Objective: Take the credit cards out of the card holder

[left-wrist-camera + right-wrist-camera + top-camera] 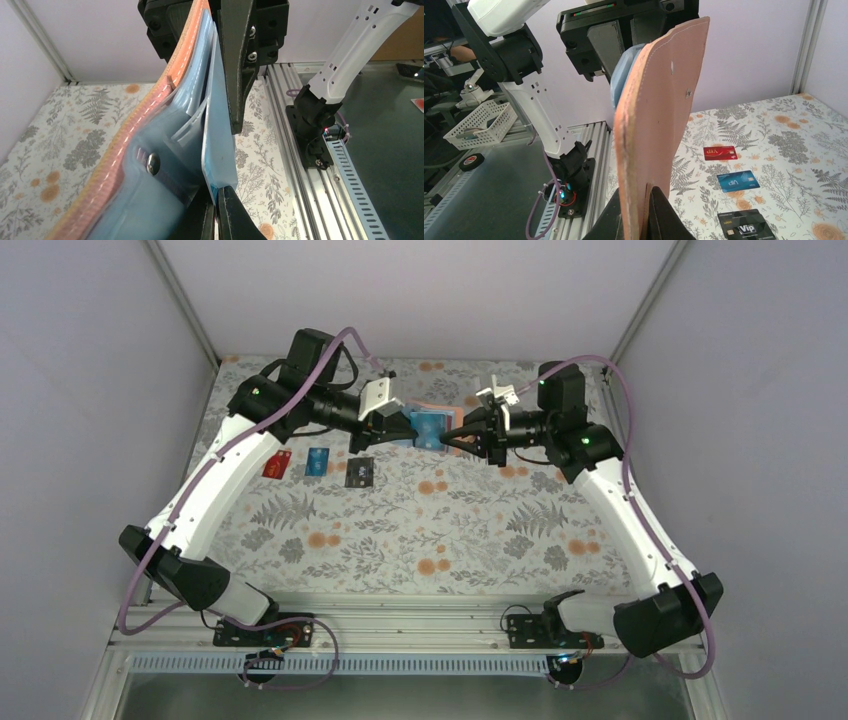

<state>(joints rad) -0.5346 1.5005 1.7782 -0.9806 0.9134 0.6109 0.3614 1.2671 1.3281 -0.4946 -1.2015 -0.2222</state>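
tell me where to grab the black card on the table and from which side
Come straight down and pinch the black card across its two long edges. It lies flat and face up on the table, so nothing sticks up to catch from the side. The blue card lies apart from one long edge; a finger should probably fit in that gap.
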